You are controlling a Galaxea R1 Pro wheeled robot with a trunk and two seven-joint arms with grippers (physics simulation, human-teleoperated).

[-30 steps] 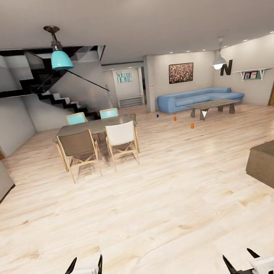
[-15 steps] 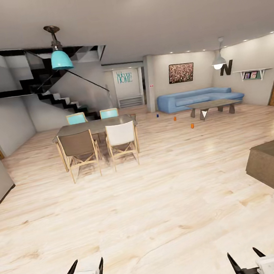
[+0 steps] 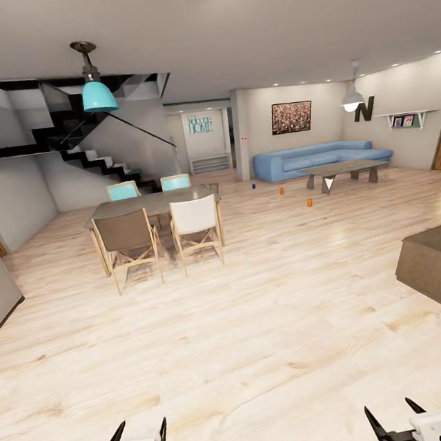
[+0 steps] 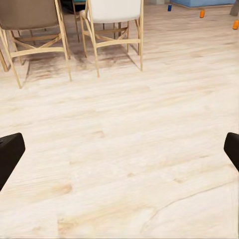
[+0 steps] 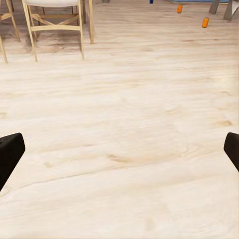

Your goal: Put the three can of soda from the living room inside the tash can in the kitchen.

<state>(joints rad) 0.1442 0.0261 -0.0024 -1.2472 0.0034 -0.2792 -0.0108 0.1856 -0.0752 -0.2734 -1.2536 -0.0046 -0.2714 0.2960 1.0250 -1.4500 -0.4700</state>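
Soda cans: two orange ones counted on the light wood floor point(image 3: 262, 326) of the living room, one point(image 3: 281, 190) nearer the blue sofa point(image 3: 320, 157), the other point(image 3: 309, 202) closer to the robot, off the near corner of the low coffee table point(image 3: 343, 171). A small blue item point(image 3: 253, 186) stands on the floor further left; what it is cannot be told. Third orange can not located.

Dining group left of centre: one table point(image 3: 152, 203), four chairs, two teal behind, one brown and one white in front. Black staircase point(image 3: 93, 150) behind; teal pendant lamp point(image 3: 98, 94) above.

Left gripper point(image 3: 134, 437) and right gripper point(image 3: 398, 414) sit low over bare floor, both jaws spread, holding nothing.

Left wrist view adds the chair legs up close; right wrist view gives both orange cans, well apart from the jaws.
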